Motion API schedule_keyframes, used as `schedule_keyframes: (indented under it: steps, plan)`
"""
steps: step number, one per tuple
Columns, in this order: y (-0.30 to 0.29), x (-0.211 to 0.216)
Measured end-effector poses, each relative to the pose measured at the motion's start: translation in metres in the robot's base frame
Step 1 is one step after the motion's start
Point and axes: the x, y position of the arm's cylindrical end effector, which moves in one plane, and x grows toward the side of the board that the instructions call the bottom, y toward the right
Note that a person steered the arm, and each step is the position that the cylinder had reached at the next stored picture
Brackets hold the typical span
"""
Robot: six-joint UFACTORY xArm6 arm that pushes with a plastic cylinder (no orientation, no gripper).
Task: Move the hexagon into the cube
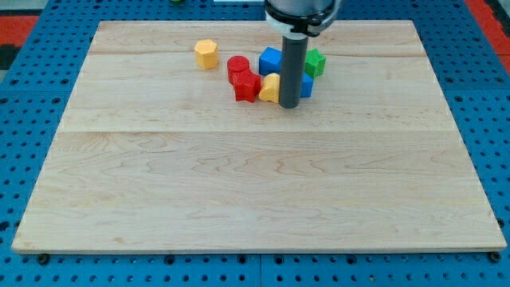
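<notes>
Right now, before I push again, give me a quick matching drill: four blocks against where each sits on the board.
Things:
1. yellow hexagon
2. green block
3. blue cube
4. red block

Places:
A. view's right end of the cluster
B. alone, at the view's left of the cluster
C. just left of my tip, at the cluster's front
D. behind the rod, near the cluster's middle

Pairs: 1-B, 2-A, 3-D, 4-C

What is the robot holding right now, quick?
Nothing: there is no claw, only a rod. My tip rests on the board beside the yellow block in the cluster, away from the yellow hexagon.
</notes>
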Motion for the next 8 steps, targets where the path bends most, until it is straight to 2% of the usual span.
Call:
schedule_keyframes:
  steps: [3,4,5,6,7,8]
  plan:
    - [0.025,-0.016]
    - [0.017,-0.008]
    - [-0.012,0.029]
    - [-0.128,0.032]
    - [-0.224,0.003]
    - [-0.238,-0.064]
